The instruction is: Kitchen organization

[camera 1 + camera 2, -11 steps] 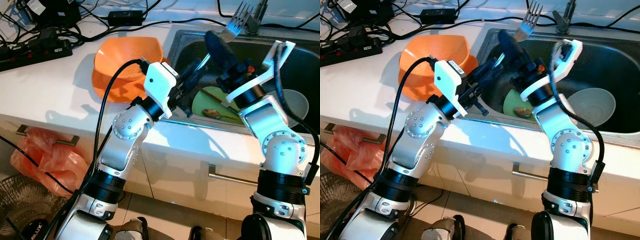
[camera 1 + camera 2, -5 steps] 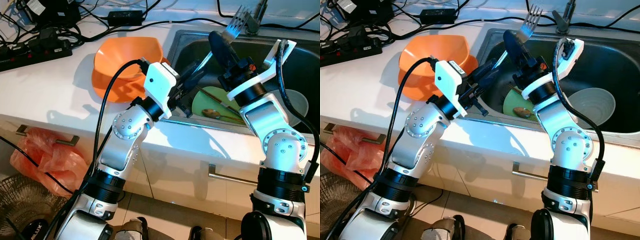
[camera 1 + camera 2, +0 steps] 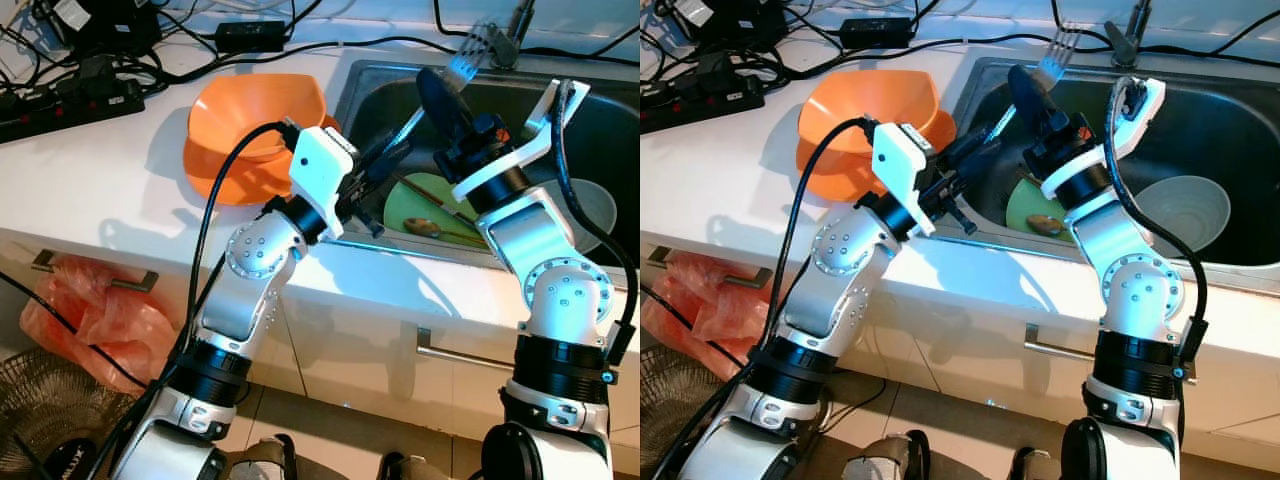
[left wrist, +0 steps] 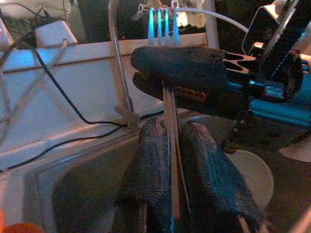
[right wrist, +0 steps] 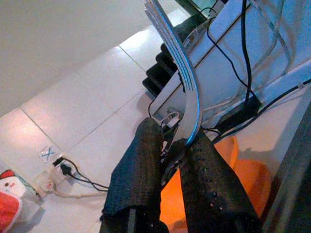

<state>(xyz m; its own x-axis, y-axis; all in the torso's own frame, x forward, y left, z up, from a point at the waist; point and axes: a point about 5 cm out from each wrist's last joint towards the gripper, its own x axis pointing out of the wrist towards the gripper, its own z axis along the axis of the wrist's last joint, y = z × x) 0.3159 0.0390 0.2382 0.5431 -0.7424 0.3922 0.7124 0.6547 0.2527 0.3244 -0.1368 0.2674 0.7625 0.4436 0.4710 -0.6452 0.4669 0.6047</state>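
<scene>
Both end effectors are clamped on the same fork [image 3: 462, 62], held up over the sink [image 3: 610, 120]. The left end effector [image 4: 171, 145] pinches the handle, the right end effector [image 5: 176, 145] grips nearer the tines. An orange bowl [image 3: 255, 130] sits on the bench [image 3: 90, 180] beside it.

Orange bowl [image 3: 255, 130], green plate [image 3: 425, 200], silver fork [image 3: 462, 62], white counter [image 3: 90, 180]

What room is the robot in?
Most likely a home kitchen. There is a steel sink set in a white counter, with a green plate and a bowl in it, and both grippers hold a fork over it.
</scene>
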